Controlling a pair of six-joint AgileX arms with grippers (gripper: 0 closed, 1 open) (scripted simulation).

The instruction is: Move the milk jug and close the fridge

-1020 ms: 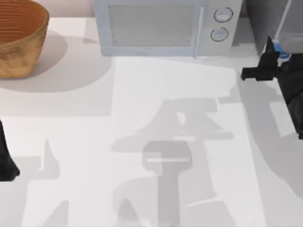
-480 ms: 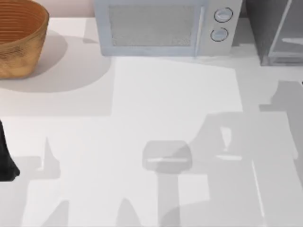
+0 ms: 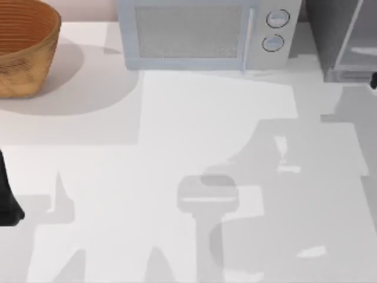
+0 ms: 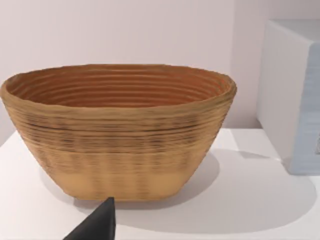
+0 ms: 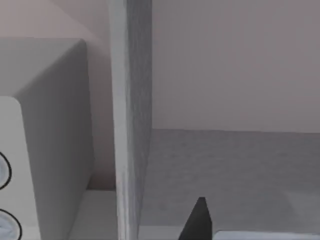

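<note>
Sitting parked at the top view's left edge, low on the white bench (image 3: 177, 130), is the left arm's black end effector (image 3: 7, 200); its wrist view faces a woven tan wicker basket (image 4: 120, 130) with one dark fingertip (image 4: 100, 222) poking in, finger spread cannot tell. Right arm is out at the top view's right edge, just a black sliver of its end effector (image 3: 373, 81) showing beside the dark grey boxy fridge with silvery-grey door panel (image 3: 341, 38) at the bench's far right corner. Right wrist view looks at the fridge's grey door edge (image 5: 131, 115) with one dark fingertip (image 5: 197, 220) near it; open or closed cannot tell. Pale microwave with two round dials (image 3: 206, 35) stands left of the fridge, basket far left. No readable writing anywhere.
</note>
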